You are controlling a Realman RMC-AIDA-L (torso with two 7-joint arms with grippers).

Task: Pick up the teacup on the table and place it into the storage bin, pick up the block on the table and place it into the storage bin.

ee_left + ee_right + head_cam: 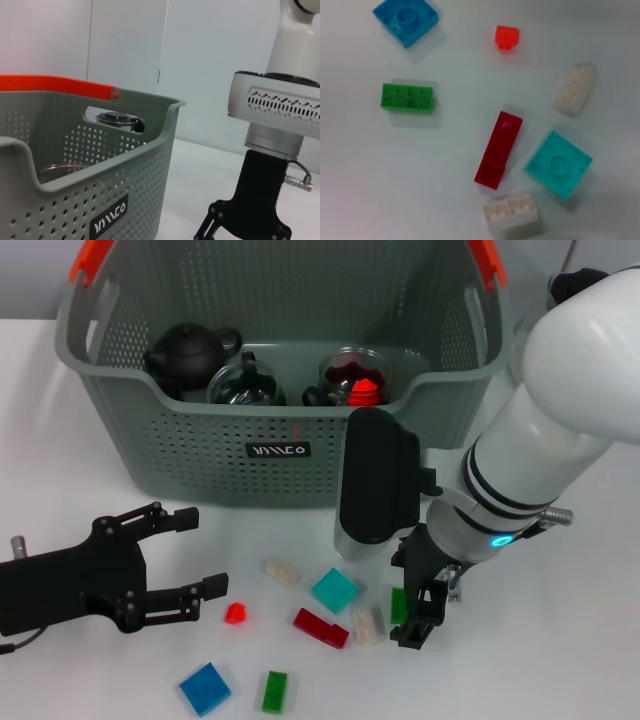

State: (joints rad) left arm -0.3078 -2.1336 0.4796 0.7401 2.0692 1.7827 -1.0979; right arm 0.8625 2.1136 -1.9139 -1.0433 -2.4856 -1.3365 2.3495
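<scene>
The large grey-green perforated plastic storage bin fills the frame's top, a black teapot inside at left. Below it small plastic blocks scatter between the black left gripper, lower left, and the right gripper, lower right.

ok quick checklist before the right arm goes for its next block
1. Right gripper down at table by the blocks: ok.
2. Green block sits at its fingers; grip: cannot tell.
3. Other blocks crowd close, white block and dark red block: not ok.
4. Storage bin open on top, teapot and cups inside: ok.
5. Left gripper open, parked aside: ok.
</scene>
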